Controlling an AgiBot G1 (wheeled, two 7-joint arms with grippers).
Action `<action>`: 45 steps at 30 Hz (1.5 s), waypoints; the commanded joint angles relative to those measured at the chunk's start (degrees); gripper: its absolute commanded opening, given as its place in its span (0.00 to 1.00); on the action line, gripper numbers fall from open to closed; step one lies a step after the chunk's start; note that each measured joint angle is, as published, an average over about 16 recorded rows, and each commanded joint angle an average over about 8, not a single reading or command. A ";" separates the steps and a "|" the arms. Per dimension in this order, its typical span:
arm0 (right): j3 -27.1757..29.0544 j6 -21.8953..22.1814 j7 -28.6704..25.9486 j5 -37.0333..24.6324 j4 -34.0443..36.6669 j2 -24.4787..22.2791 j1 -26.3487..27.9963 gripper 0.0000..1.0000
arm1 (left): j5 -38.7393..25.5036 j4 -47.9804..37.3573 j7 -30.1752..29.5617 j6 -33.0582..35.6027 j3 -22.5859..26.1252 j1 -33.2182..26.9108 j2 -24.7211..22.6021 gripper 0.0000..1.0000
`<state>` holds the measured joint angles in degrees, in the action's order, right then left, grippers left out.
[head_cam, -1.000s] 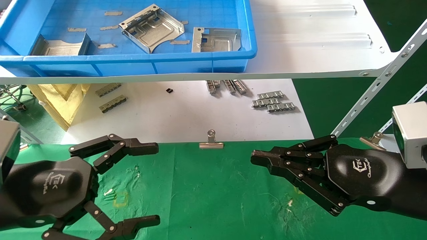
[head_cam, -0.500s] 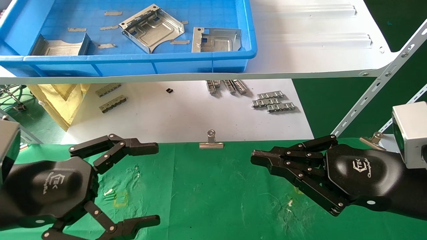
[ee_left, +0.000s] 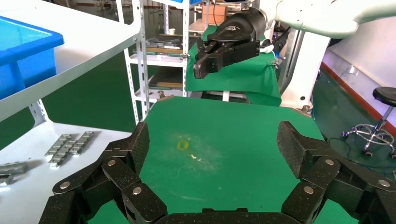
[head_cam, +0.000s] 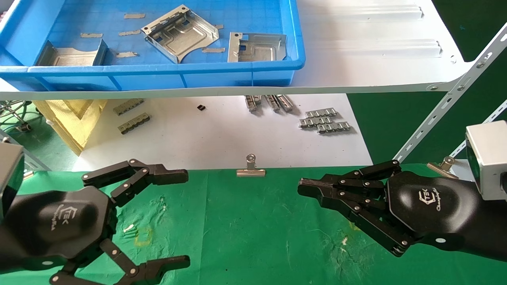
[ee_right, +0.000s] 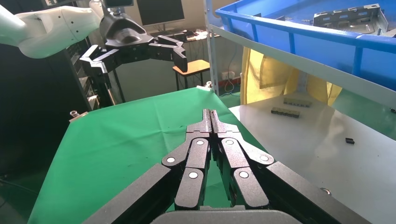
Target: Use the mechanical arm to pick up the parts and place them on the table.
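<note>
Three silver parts lie in a blue tray (head_cam: 237,75) on the upper shelf: one in the middle (head_cam: 180,32), one at the right (head_cam: 256,46), one at the left (head_cam: 71,55). The mechanical arm's left gripper (head_cam: 187,218) hovers over the left side of the green table (head_cam: 253,229), about level with the tray. It is open, with only green cloth showing between its fingers (ee_left: 212,144). My right gripper (head_cam: 303,186) rests over the table's right side, shut on nothing, its fingertips pressed together (ee_right: 211,114).
The white shelf board (head_cam: 376,51) overhangs a white sheet (head_cam: 222,134) with ridged metal strips (head_cam: 324,120). A binder clip (head_cam: 250,168) grips the table's far edge. A slanted shelf bracket (head_cam: 447,103) stands at the right, a yellow bag (head_cam: 71,118) at the left.
</note>
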<state>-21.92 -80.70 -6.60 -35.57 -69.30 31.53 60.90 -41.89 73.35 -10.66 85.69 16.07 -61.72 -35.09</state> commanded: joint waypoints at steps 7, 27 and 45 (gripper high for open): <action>0.00 0.00 0.00 0.00 0.00 0.00 0.00 0.00 | -0.05 -0.09 0.02 -0.26 -0.09 -0.28 -0.07 1.00; 0.00 0.00 0.00 0.00 0.00 0.00 0.00 0.00 | -21.70 -39.68 5.67 -16.43 7.82 -39.31 -21.42 1.00; 0.00 0.00 0.00 0.00 0.00 0.00 0.00 1.00 | -35.11 -67.59 8.91 -31.13 14.96 -53.48 -32.64 0.00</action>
<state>-21.92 -80.70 -6.60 -35.56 -69.30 31.53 60.90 -76.75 6.31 -1.60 54.89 30.87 -114.98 -67.56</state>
